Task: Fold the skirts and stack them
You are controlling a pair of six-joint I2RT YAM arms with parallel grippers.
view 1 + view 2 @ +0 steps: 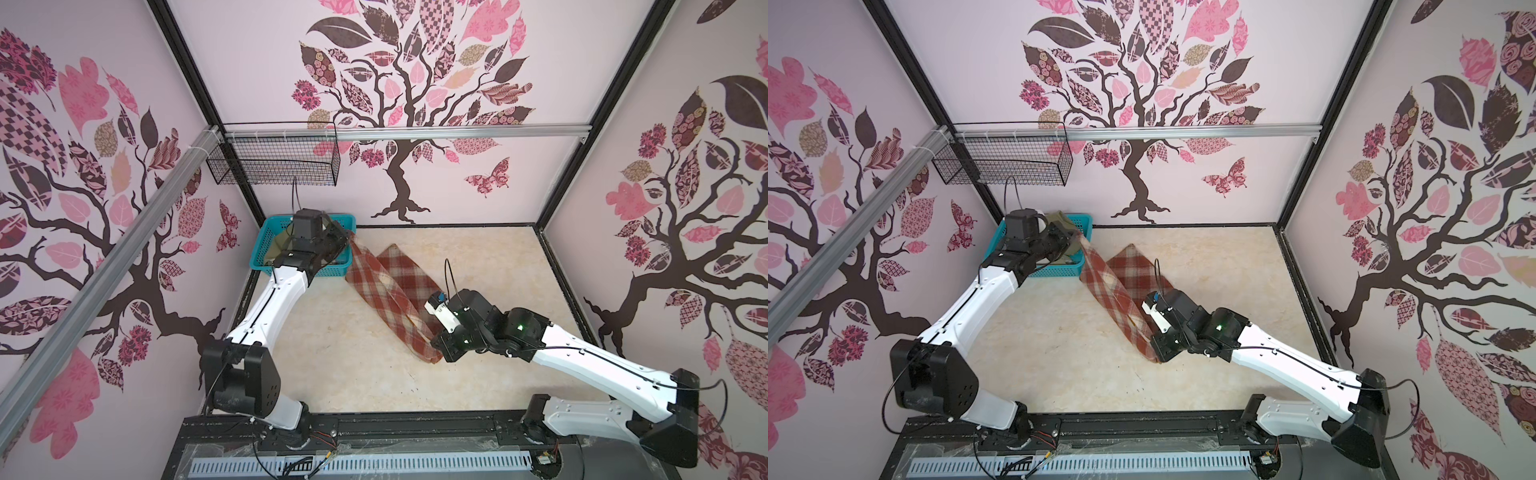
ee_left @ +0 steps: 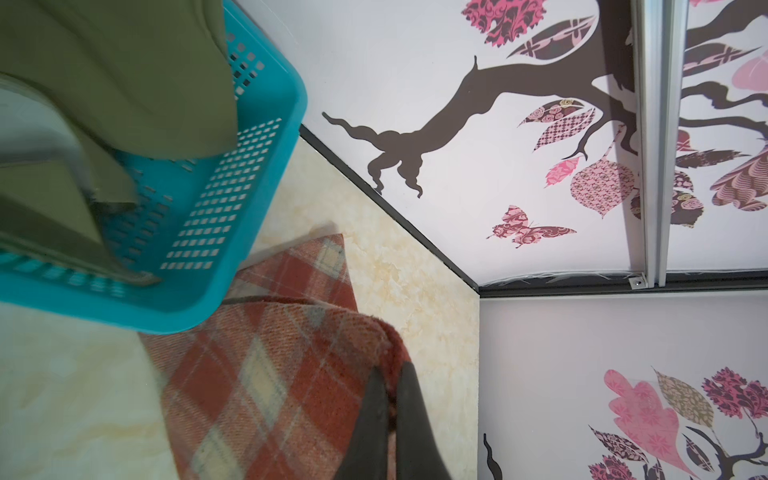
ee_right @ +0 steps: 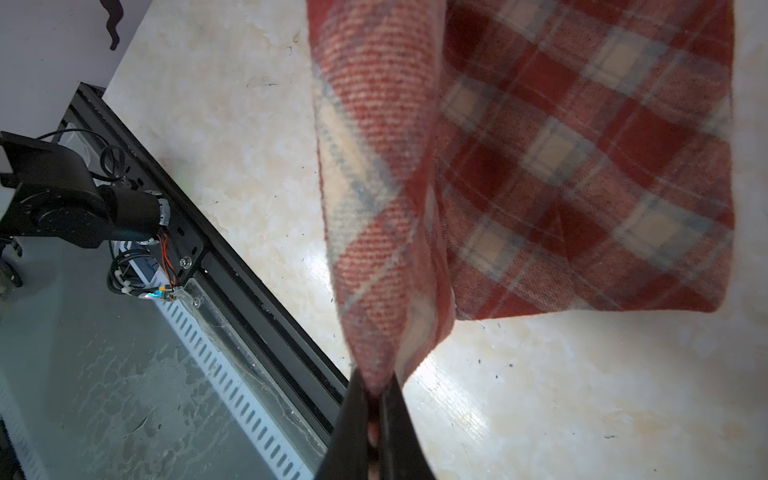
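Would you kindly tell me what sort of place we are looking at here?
Probably a robot lab booth, not a home: printed tree-pattern panels set in black frame posts, a left arm and right arm mounted on a base rail, and a marble-look tabletop.

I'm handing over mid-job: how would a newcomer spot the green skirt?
Find the turquoise basket in the far left corner of the table. The green skirt lies bunched inside it. It is plain olive; the neighbouring plaid skirt is red and cream.
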